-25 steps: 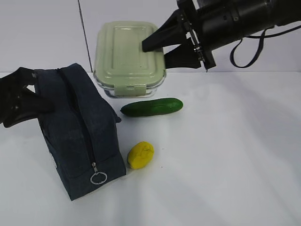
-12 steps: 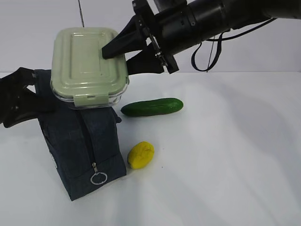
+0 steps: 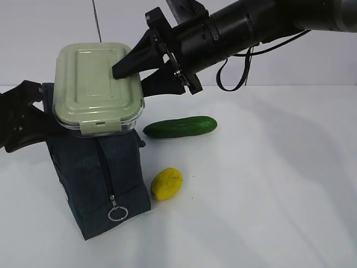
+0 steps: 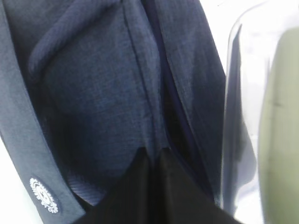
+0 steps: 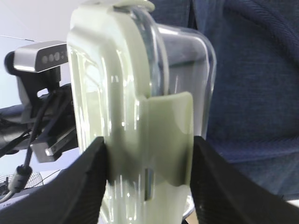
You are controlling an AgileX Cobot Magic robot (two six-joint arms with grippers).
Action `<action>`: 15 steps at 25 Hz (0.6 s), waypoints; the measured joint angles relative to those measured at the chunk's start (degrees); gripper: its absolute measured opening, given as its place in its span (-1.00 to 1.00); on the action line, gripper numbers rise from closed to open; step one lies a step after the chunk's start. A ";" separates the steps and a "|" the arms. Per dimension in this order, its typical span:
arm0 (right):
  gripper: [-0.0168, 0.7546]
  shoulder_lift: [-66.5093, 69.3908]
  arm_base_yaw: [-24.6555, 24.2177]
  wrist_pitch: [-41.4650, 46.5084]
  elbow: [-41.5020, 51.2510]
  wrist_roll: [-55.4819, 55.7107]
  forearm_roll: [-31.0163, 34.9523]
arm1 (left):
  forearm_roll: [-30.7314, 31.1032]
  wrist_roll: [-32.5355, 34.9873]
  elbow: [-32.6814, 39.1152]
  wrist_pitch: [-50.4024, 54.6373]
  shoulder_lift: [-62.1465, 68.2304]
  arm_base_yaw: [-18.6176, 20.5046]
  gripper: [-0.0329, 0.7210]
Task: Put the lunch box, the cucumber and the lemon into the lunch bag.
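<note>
lunch box [image 3: 97,88] held over lunch bag [image 3: 95,178], tilted, lid facing camera.
right gripper [image 3: 146,68] clamped on its right end; left gripper [image 3: 22,114] pinching bag fabric; cucumber [image 3: 179,127], lemon [image 3: 167,183] beside bag.

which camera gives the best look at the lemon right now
The exterior view: the whole lemon lies unobstructed on the table beside the lunch bag. Neither wrist view shows it; both are filled by bag fabric and the lunch box.
</note>
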 joint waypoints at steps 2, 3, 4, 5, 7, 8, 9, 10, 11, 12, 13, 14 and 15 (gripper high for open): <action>0.07 0.54 0.09 0.00 -0.23 0.00 0.00 | 0.00 0.00 0.00 0.29 0.00 0.00 -0.91; 0.07 0.90 0.09 0.00 -0.23 0.00 0.10 | 0.00 0.00 0.00 0.33 0.00 0.00 -0.91; 0.07 1.20 0.09 0.00 -0.34 0.00 0.22 | 0.00 0.00 0.00 0.43 0.00 0.00 -0.91; 0.07 1.41 0.09 0.00 -0.34 0.00 0.35 | 0.00 0.00 0.00 0.56 0.00 0.00 -0.91; 0.07 1.74 0.09 0.00 -0.34 0.00 0.35 | 0.00 0.00 0.00 0.79 0.00 0.00 -0.91; 0.07 1.96 0.09 0.00 -0.34 0.00 0.35 | 0.00 0.00 0.00 0.94 0.00 0.00 -0.91; 0.07 2.24 0.09 0.10 -0.46 0.00 -0.01 | 0.00 0.00 0.00 0.97 -0.13 0.00 -0.91; 0.07 2.34 0.09 0.10 -0.62 0.00 -0.55 | 0.13 0.00 0.00 1.06 -0.51 0.00 -0.91; 0.07 2.64 0.09 0.22 -1.08 0.00 -1.48 | 0.32 0.00 0.00 1.19 -0.75 0.00 -0.91; 0.07 2.90 0.09 0.22 -2.03 0.00 -2.79 | 0.49 0.00 0.00 1.28 -1.13 0.00 -0.91; 0.07 3.23 0.09 0.33 -2.74 0.00 -3.74 | 0.49 0.00 0.00 1.33 -1.57 0.00 -0.91; 0.07 3.50 0.09 0.33 -3.50 0.00 -4.73 | 0.49 0.00 0.00 1.41 -1.82 0.00 -0.91; 0.07 3.73 0.09 0.41 -4.46 0.00 -6.22 | 0.49 0.00 0.00 1.46 -2.15 0.00 -0.91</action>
